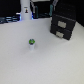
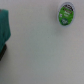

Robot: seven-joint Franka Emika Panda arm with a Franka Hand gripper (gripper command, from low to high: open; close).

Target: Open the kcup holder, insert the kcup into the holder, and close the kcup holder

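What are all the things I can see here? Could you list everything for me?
kcup: one, white with a green top, standing alone on the table, toward the exterior view's left of the kcup holder.
kcup holder: one, black, two stacked drawer fronts, both shut, at the exterior view's right.
table: one, pale white.
bottle-shaped object: one, white, at the back.
dark clutter: blurred, along the back edge; cannot tell what.
gripper: partly visible, teal, at the wrist view's left edge.

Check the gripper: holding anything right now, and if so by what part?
No, nothing: the gripper's teal finger shows at the wrist view's left edge, holding nothing. The kcup stands free on the white table, untouched, and the kcup holder sits apart, drawers shut.
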